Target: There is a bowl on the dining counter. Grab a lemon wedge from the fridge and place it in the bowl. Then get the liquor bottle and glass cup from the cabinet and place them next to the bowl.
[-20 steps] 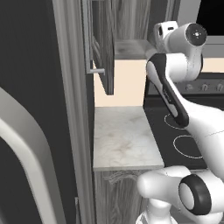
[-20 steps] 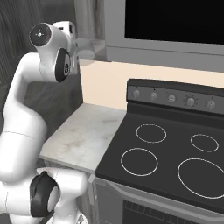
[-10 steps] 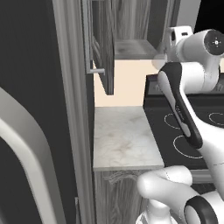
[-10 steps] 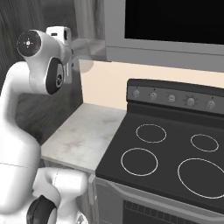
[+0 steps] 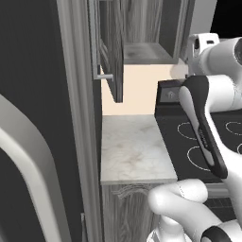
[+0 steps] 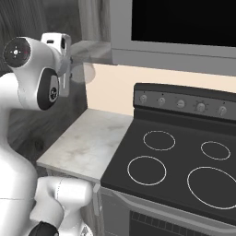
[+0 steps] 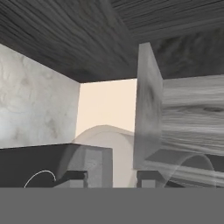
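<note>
My gripper [image 7: 111, 177] is shut on the glass cup [image 7: 105, 146], a faint clear tumbler lying across its fingertips. In the right base view the glass cup [image 6: 85, 72] is a pale haze just right of my hand, below the cabinet [image 6: 94, 18]. From the left, the glass cup [image 5: 178, 71] hangs in front of the cabinet's open shelf [image 5: 146, 53], to the right of the open door [image 5: 111, 47]. The fridge [image 5: 38, 71] with its pale curved handle stands at the far left. The bowl, dining counter, lemon wedge and liquor bottle are out of view.
A small marble worktop [image 5: 132, 146] lies under the cabinet, beside a black stove [image 6: 175, 161] with ring burners and a knob panel. A dark microwave [image 6: 184, 23] hangs over the stove. My white arm [image 5: 208, 123] rises in front of the worktop and the stove.
The hand has drawn back from the cabinet shelf with the glass cup, shifting right in the left base view. My upper arm has swung closer to the cameras.
</note>
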Tool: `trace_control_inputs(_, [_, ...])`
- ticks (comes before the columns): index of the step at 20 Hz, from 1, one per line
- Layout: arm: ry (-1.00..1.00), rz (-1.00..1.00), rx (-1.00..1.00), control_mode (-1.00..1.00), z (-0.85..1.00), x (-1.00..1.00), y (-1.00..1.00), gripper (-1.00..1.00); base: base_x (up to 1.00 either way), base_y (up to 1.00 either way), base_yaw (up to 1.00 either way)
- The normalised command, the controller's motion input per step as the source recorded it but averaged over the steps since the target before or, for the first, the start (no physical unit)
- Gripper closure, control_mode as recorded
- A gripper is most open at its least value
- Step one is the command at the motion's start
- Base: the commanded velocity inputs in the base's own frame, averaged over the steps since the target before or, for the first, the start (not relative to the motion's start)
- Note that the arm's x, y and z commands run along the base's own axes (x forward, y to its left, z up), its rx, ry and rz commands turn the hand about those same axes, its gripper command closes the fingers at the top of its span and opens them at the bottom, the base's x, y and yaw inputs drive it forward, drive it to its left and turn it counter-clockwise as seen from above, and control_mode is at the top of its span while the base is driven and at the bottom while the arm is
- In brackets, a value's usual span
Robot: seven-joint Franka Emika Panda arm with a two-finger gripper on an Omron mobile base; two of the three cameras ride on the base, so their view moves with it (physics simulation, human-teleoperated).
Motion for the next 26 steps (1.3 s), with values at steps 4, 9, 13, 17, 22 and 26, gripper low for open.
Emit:
trace_control_inputs(4, [0.02, -0.01, 0.0, -1.0, -0.02, -0.17, 0.0, 1.0, 0.0, 0.0, 0.0])
trace_control_inputs(9, [0.0, 0.0, 0.0, -1.0, -0.1, -0.2, 0.0, 1.0, 0.0, 0.0, 0.0])
trace_control_inputs(13, [0.0, 0.0, 0.0, -1.0, -0.17, -0.3, 0.0, 1.0, 0.0, 0.0, 0.0])
trace_control_inputs(17, [0.0, -0.01, 0.01, -1.0, -0.12, -0.33, 0.0, 1.0, 0.0, 0.0, 0.0])
trace_control_inputs(22, [0.0, -0.04, 0.04, -1.0, 0.0, -0.3, 0.0, 1.0, 0.0, 0.0, 0.0])
trace_control_inputs(26, [0.0, -0.03, 0.02, -1.0, 0.0, -0.07, 0.0, 1.0, 0.0, 0.0, 0.0])
